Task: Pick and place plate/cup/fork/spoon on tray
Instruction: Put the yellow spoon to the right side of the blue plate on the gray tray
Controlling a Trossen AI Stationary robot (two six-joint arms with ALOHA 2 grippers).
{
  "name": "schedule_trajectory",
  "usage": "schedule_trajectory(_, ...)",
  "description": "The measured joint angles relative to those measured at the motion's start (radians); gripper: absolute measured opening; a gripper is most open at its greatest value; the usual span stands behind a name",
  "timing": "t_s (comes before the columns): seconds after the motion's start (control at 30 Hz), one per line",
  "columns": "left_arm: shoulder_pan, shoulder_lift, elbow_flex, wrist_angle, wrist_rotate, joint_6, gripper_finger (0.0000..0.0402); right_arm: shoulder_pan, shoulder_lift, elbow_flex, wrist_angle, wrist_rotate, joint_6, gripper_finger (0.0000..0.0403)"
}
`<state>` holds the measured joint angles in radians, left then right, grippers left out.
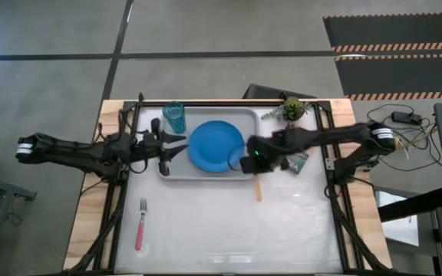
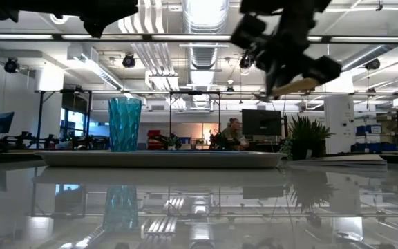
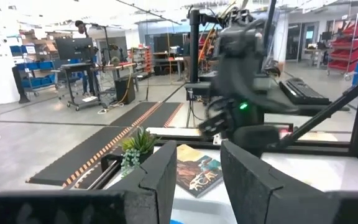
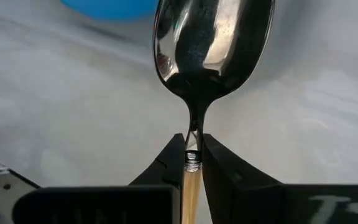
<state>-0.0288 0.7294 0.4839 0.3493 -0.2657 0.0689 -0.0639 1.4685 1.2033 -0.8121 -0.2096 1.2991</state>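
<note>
Right pincer (image 4: 193, 152) grips spoon (image 4: 211, 43) at the neck above the tray (image 1: 248, 116) edge, plate (image 1: 215, 146) just beside it, while the left pincer (image 3: 197, 168), jaws parted, hovers near the cup (image 1: 174, 116).

You've got a blue plate (image 1: 215, 146), teal cup (image 1: 174, 116), light-grey tray (image 1: 206, 174), pink-red fork (image 1: 140, 225) handle, and an orange-yellow-handled spoon (image 4: 211, 46).

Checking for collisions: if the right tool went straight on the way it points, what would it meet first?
The right tool, shut on the spoon, points toward the blue plate on the tray. Probably the plate's near edge comes first; depth is unclear.
</note>
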Motion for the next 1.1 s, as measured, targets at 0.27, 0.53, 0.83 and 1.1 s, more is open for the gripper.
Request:
schedule_trajectory(0.27, 0.0, -0.034, 0.0, -0.041, 0.0, 0.042, 0.0108, -0.179, 0.176, 0.168, -0.059, -0.096, -0.194, 0.0022)
schedule_trajectory(0.53, 0.0, -0.058, 0.0, -0.054, 0.0, 0.047, 0.0108, -0.32, 0.29, 0.216, -0.095, -0.108, -0.341, 0.0022)
schedule_trajectory(0.83, 0.0, -0.058, 0.0, -0.063, 0.0, 0.047, 0.0108, -0.428, 0.361, 0.216, -0.088, -0.104, -0.432, 0.0022)
schedule_trajectory(1.1, 0.0, -0.057, 0.0, -0.066, 0.0, 0.049, 0.0108, -0.446, 0.393, 0.215, -0.066, -0.103, -0.455, 0.0022)
